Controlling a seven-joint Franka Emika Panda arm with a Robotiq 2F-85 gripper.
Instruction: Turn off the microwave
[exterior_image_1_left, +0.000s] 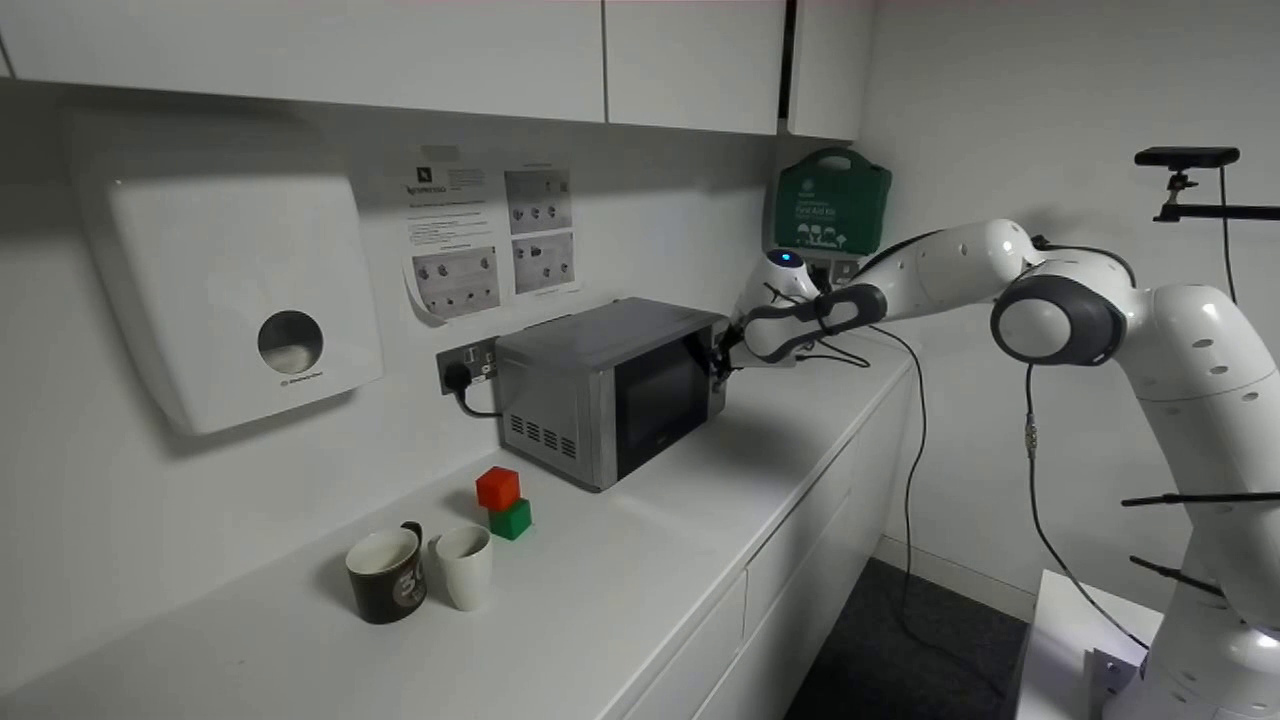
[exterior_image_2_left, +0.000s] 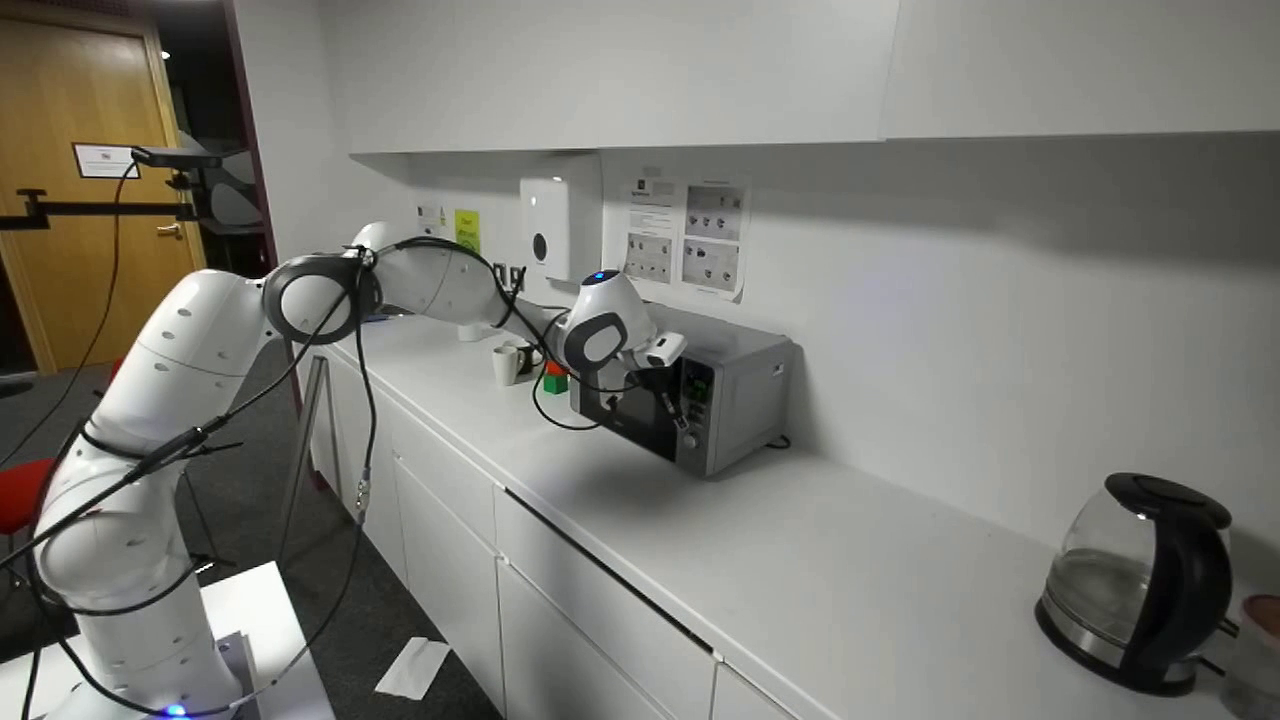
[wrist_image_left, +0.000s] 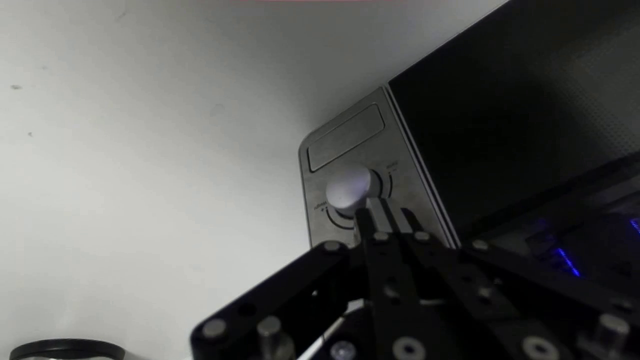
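Note:
The grey microwave (exterior_image_1_left: 555, 415) stands on the counter against the wall, its dark glass door closed. It also shows in an exterior view (exterior_image_2_left: 755, 400), where a faint green glow shows on its control panel. In the wrist view its panel (wrist_image_left: 345, 142) has a round silver knob (wrist_image_left: 348, 187) below a flat rectangular button outline. My gripper (wrist_image_left: 387, 212) is shut with its fingertips together and nothing between them. The tips are right at the knob's edge, over the panel; I cannot tell whether they touch. The gripper also shows before the panel in an exterior view (exterior_image_2_left: 680, 412). It hides part of the panel.
A black mug (exterior_image_1_left: 388, 580), a white mug (exterior_image_1_left: 466, 570) and a red block (exterior_image_1_left: 498, 488) on a green block (exterior_image_1_left: 511, 520) stand beside the microwave. A glass kettle (exterior_image_2_left: 1110, 590) stands farther along the counter (exterior_image_2_left: 850, 560). Cabinets (exterior_image_1_left: 400, 55) hang above. Cables hang from the arm.

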